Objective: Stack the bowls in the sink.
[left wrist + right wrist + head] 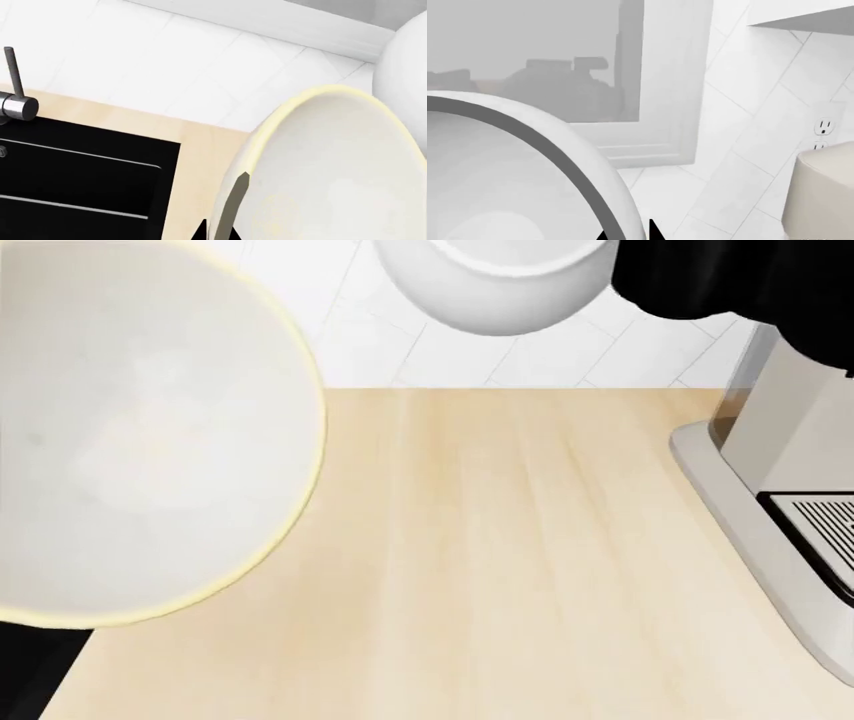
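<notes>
Jaws first: your left jaws seem clamped on the rim of the shallow cream bowl (333, 170), one finger (235, 200) showing against its edge, and your right jaws look closed on the deep white bowl (514, 200), though only dark tips peek out there, so I can't be sure. Both bowls are lifted above the wooden surface (507, 560). Carry them over the black sink (80, 175) beside the faucet (17, 95), keeping each level; the basin floor is cut off.
</notes>
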`<state>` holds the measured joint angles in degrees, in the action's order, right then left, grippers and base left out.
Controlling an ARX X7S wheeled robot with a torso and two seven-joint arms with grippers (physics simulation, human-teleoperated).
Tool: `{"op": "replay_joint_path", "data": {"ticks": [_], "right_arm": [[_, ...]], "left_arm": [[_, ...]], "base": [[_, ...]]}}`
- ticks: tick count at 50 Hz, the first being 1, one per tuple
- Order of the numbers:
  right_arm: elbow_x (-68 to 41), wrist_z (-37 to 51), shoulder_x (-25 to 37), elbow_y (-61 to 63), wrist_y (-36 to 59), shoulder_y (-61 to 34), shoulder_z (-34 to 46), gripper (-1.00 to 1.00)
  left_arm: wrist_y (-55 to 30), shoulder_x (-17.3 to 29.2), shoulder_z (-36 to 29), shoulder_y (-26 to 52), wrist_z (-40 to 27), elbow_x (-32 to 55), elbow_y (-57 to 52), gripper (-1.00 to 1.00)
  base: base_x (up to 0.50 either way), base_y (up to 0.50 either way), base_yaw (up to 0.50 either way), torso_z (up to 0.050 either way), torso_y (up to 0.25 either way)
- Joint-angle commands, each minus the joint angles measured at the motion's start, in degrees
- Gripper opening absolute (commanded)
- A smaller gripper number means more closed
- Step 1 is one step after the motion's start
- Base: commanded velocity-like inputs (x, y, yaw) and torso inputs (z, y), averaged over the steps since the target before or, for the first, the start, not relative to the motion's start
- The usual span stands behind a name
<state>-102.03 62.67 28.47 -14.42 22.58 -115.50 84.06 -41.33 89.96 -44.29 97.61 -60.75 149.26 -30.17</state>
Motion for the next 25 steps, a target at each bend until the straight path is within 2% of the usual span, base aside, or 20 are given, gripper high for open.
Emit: {"op": "replay_joint_path", "data": {"ticks": [1, 10, 25], "right_arm": [[2.1, 0.7, 2.6, 3.3, -1.7, 0.7, -1.6, -1.0], [1.8, 0.7, 2.9, 4.4, -0.7, 0.3, -1.6, -1.0], [0.6, 2.3, 4.4, 6.6, 1.7, -0.7, -1.6, -1.0]], "left_arm": [[-0.7, 0.0, 1.4, 3.2, -1.8, 0.1, 1.8, -1.0], [-1.0, 0.0, 2.0, 3.2, -2.8, -0.3, 2.4, -1.0], [-0.9, 0.0, 2.9, 3.1, -3.9, -0.2, 2.5, -1.0]], "base": [[0.0, 0.0, 0.0, 0.0, 0.0], [0.0, 0.0, 0.0, 0.0, 0.001], [-0.48, 0.0, 0.0, 0.0, 0.001]]}}
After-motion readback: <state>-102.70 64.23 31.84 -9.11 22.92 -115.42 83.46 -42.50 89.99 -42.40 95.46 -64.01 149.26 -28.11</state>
